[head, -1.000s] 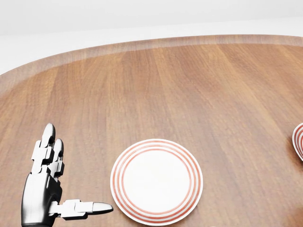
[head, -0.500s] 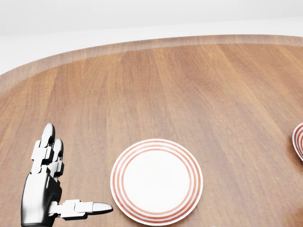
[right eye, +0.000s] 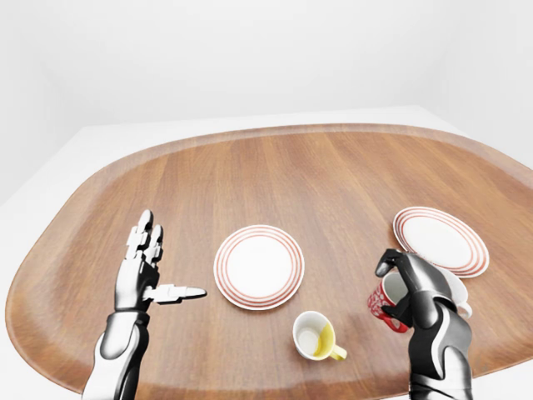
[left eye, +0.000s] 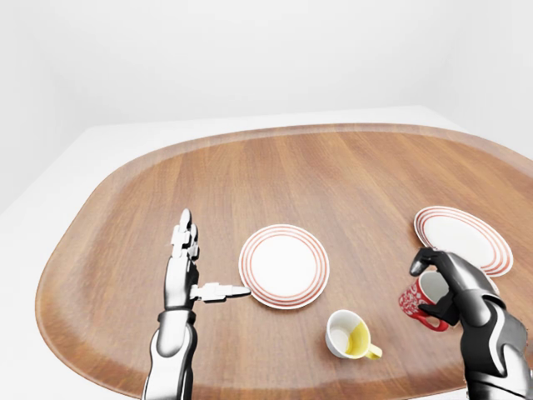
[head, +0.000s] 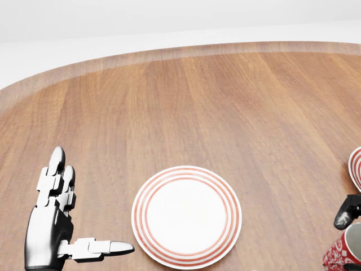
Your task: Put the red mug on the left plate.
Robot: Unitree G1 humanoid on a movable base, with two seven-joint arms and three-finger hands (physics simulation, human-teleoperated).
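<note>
The red mug, patterned in white, is at the lower right of the left-eye view, tilted with its mouth showing. My right hand is shut on it, dark fingers curled over its rim and side. In the head view much of the mug and some fingers show at the bottom right corner. The left plate, white with red rings, lies bare near the table's middle, well left of the mug. My left hand stands open just left of this plate, fingers up and thumb pointing at its rim.
A yellow mug with a white inside stands between the left plate and the red mug, near the bottom. A second ringed plate lies at the right. A white cup shows partly behind my right hand. The wooden table is oval.
In the head view my right hand with the red mug has come into the bottom right corner. The left hand and the plate have not moved.
</note>
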